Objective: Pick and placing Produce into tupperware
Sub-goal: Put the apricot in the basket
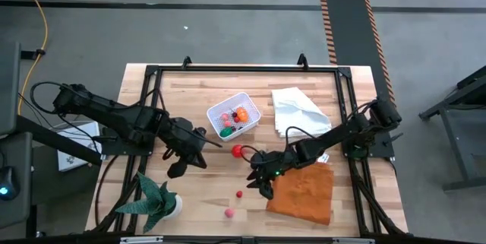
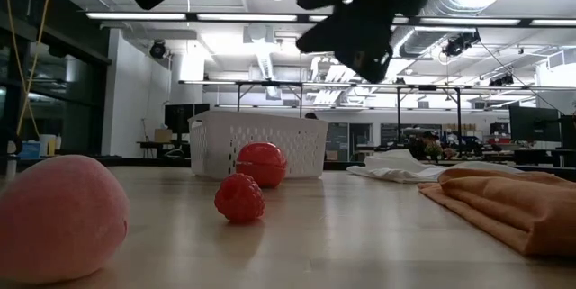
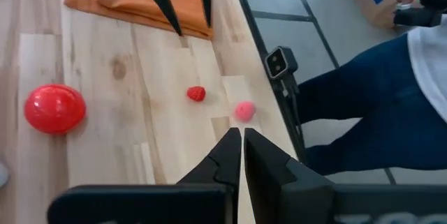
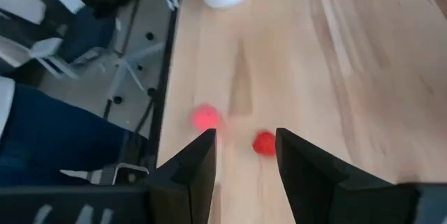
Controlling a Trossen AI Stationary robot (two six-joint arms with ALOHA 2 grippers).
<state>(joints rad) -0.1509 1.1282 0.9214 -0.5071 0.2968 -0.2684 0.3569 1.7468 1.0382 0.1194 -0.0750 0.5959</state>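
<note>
The white mesh tupperware (image 1: pixel 235 116) stands far of centre with several produce pieces inside. On the bare wood lie a red ball (image 1: pixel 237 151), a small red berry (image 1: pixel 239 194) and a pink fruit (image 1: pixel 228 213). My right gripper (image 1: pixel 262 185) hangs open above the table by the orange cloth's left edge. In its wrist view, the berry (image 4: pixel 264 142) and the pink fruit (image 4: pixel 206 118) lie just beyond its fingertips (image 4: pixel 244 147). My left gripper (image 1: pixel 199 156) is shut and empty, raised left of the red ball (image 3: pixel 54 108).
An orange cloth (image 1: pixel 304 191) lies at the near right and a crumpled white cloth (image 1: pixel 298 111) at the far right. A spiky green potted plant (image 1: pixel 159 202) stands at the near left corner. A person in blue trousers (image 3: pixel 363 119) is beside the table's near edge.
</note>
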